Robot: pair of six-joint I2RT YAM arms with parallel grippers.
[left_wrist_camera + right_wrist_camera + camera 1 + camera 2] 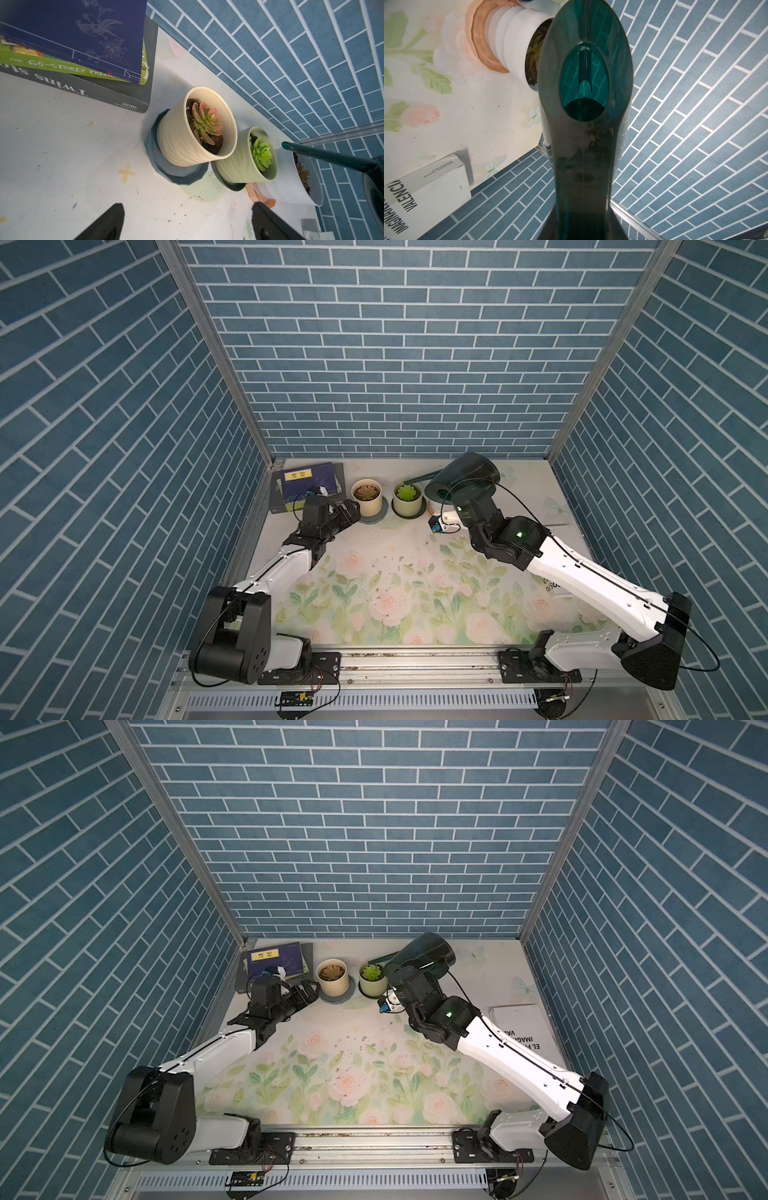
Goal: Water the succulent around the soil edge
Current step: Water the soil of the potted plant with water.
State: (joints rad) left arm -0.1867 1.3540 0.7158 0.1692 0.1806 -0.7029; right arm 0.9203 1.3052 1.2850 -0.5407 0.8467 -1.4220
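Floral table (374, 572) bears three potted succulents (205, 122) (260, 153) (303, 174), one watering can (465, 477).

Blue brick-patterned walls (395, 344), aluminium corner posts (216, 352), floral tabletop (415, 572)

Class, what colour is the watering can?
Dark translucent teal watering can, clearest in the right wrist view.

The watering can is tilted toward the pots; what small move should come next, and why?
Probably nudge the spout tip slightly further over the green pot, above soil just inside its rim, before tipping more. The watering can is already lifted and tilted, but its tip sits about at that pot's far rim, close to the white pot, and no water shows yet.
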